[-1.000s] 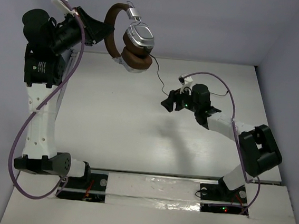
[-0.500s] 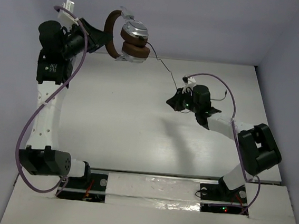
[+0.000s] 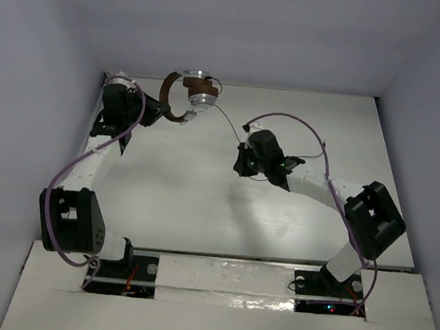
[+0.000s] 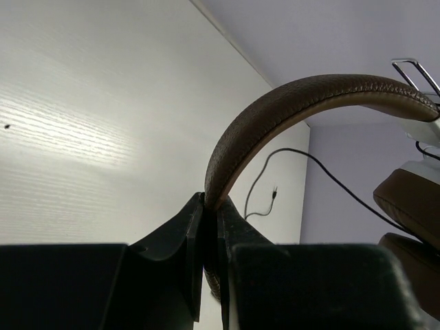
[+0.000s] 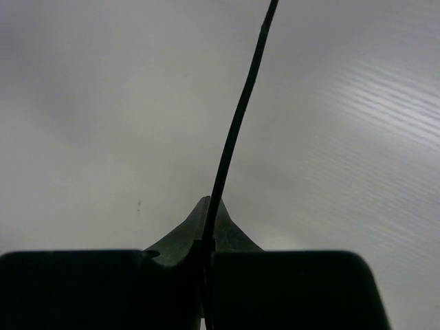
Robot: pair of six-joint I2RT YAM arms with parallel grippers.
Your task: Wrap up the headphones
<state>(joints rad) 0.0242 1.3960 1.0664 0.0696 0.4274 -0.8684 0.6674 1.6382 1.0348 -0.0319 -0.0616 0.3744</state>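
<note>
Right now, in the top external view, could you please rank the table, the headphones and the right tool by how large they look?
1. table, by far the largest.
2. headphones.
3. right tool, shut on the cord, looks slightly smaller; differing height above the table may skew this pair.

A pebbled, leather-like grain is being shown on the brown headband (image 4: 295,103) of the headphones (image 3: 196,92) — matt throughout — while the cups (image 3: 204,99) are being lit as glossy silver metal. A faint wood grain with soft sheen is being displayed by the white table (image 3: 186,193).
</note>
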